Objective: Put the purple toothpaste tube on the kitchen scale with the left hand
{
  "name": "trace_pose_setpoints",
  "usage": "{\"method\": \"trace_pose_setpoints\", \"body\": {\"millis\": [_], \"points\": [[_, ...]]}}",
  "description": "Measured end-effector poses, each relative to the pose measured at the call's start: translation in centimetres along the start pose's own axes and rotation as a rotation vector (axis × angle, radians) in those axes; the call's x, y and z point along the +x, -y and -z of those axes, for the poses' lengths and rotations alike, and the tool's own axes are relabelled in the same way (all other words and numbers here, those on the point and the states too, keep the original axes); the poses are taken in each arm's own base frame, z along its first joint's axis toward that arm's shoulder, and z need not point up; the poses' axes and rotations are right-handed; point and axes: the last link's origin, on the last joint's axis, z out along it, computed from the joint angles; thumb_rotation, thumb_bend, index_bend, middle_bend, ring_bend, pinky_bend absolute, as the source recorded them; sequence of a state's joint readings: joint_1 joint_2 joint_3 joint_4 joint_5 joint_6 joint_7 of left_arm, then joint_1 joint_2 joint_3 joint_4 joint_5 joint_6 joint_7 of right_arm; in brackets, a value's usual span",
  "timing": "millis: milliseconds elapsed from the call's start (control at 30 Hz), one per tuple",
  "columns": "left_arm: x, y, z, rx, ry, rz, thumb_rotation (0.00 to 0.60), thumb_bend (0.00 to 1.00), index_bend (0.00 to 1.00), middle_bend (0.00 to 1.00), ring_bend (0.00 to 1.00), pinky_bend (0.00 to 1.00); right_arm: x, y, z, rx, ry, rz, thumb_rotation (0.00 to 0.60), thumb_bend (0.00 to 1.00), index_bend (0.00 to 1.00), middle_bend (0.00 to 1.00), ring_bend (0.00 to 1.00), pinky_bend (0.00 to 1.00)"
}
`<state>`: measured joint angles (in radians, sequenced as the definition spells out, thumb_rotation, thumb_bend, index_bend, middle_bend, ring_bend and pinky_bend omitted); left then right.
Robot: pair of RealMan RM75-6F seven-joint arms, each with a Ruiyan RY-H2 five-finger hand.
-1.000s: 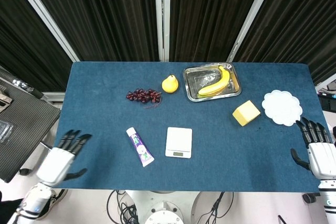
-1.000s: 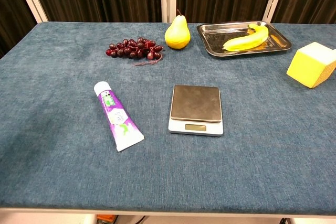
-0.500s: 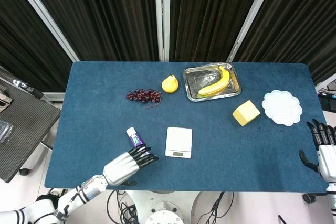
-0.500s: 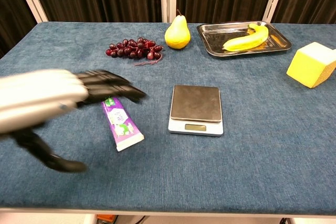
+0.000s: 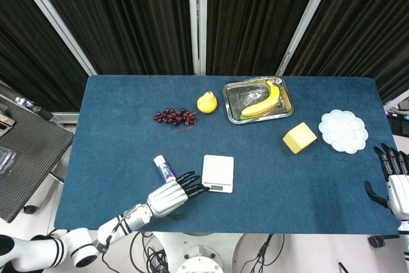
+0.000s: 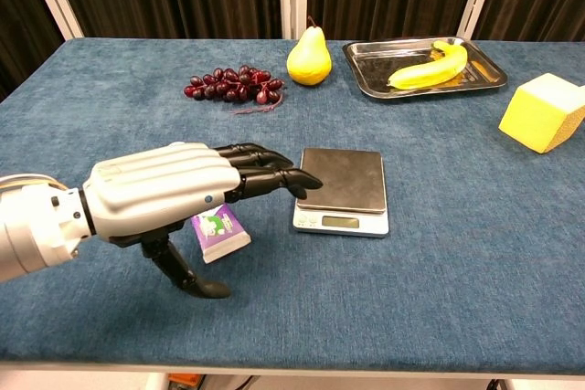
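Left hand (image 6: 169,191) is hovering over the purple toothpaste tube (image 5: 163,168), fingers spread, gripping nothing. Tube is lying flat on the tabletop (image 6: 457,262), just beside the kitchen scale (image 6: 341,189). Grasp, lift and placement all remaining.

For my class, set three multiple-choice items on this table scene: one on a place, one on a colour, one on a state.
1. Where does the yellow banana lie?
A. in the metal tray
B. on the white plate
C. beside the grapes

2. What colour is the tablecloth?
A. green
B. blue
C. grey

3. What sits on the white kitchen scale?
A. the toothpaste tube
B. the pear
C. nothing

Answers: 1 A, the banana rests inside the tray. 2 B, the cloth is dark blue. 3 C, its platform is bare; the purple toothpaste tube lies on the cloth under the left hand.
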<state>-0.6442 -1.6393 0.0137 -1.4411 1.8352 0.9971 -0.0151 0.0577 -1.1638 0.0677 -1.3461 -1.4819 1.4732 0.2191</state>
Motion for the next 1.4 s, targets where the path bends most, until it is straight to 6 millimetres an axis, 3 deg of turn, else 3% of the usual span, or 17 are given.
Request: {"method": "trace_pose_setpoints", "body": {"millis": [167,467,800,1400], "points": [[-0.5,0.2,-0.4,0.011,0.002,0.040,0.600,0.36,0.05,0.18,0.00,0.00,-0.1,0.2,-0.1,0.007,0.007,0.000,0.600,0.29,0.00,0.00,0.00,0.00],[-1.3,-0.3,-1.6,-0.010,-0.016,0.045,0.600,0.53,0.05,0.18,0.00,0.00,-0.1,0.1,-0.1,0.000,0.006,0.002,0.600,0.29,0.00,0.00,0.00,0.00],[-2.2,0.6,-2.2,0.014,-0.019,-0.064,0.600,0.54,0.05,0.19,0.00,0.00,0.0,-0.2,0.1,-0.008,0.008,0.003,0.600,0.29,0.00,0.00,0.00,0.00],[-2.9,1.0,-1.7,0.034,-0.010,-0.079,0.600,0.54,0.05,0.22,0.00,0.00,-0.2,-0.7,-0.1,-0.026,0.021,0.001,0.600,0.29,0.00,0.00,0.00,0.00]]}}
